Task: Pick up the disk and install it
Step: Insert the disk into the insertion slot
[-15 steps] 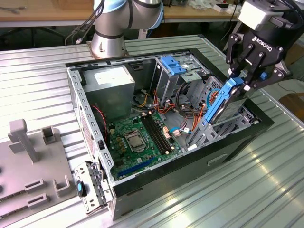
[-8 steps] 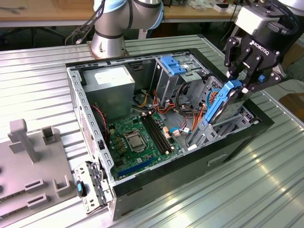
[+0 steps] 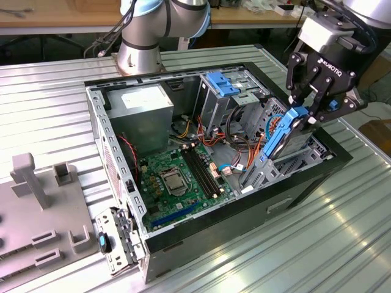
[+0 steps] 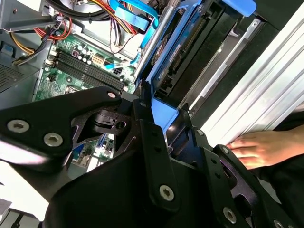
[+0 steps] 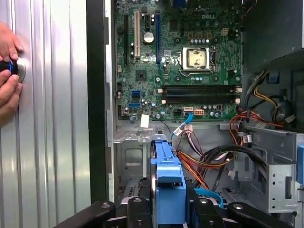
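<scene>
The disk [image 3: 282, 135], silver-grey with blue rails, hangs on edge and tilted over the open computer case [image 3: 214, 235], at the exterior view's right. My gripper [image 3: 303, 112] is shut on its upper blue rail. The disk's lower end is down at the metal drive cage [image 3: 259, 174] in the case's corner. In the first wrist view the blue rail of the disk [image 5: 168, 185] stands between the black fingers of the gripper [image 5: 168, 211]. In the second wrist view the disk [image 4: 190, 52] stretches away from the gripper [image 4: 164, 118] into the dark bay.
The case holds a green motherboard [image 3: 177, 177], a grey power-supply box [image 3: 143, 110], a blue latch [image 3: 221, 82] and loose cables [image 3: 241, 146]. A person's hands [image 5: 7, 90] rest on the ribbed table beside the case. A grey fixture [image 3: 36, 201] stands at the exterior view's left.
</scene>
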You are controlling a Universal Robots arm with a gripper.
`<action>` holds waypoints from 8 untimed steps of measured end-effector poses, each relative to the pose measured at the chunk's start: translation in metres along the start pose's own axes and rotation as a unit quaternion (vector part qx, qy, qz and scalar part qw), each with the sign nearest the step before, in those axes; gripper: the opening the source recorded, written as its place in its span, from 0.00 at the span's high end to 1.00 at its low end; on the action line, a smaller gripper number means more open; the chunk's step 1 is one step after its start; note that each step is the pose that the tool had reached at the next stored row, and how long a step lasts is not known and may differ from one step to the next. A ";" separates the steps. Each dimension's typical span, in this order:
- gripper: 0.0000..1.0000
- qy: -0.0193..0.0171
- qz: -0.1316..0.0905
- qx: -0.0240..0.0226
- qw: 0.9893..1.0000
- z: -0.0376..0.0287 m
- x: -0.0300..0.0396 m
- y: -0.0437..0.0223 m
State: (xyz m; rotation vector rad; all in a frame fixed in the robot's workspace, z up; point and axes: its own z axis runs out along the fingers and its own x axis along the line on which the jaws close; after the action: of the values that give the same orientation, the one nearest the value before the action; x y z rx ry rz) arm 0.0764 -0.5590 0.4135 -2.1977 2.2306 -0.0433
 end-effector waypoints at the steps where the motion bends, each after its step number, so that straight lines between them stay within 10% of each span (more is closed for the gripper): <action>1: 0.63 0.000 0.000 0.000 1.000 0.0007 0.0000 0.0000; 8: 0.63 0.000 0.000 0.000 1.000 0.0089 -0.0001 0.0002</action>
State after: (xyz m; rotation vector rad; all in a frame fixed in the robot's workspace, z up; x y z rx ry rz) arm 0.0764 -0.5590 0.4047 -2.1978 2.2306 -0.0434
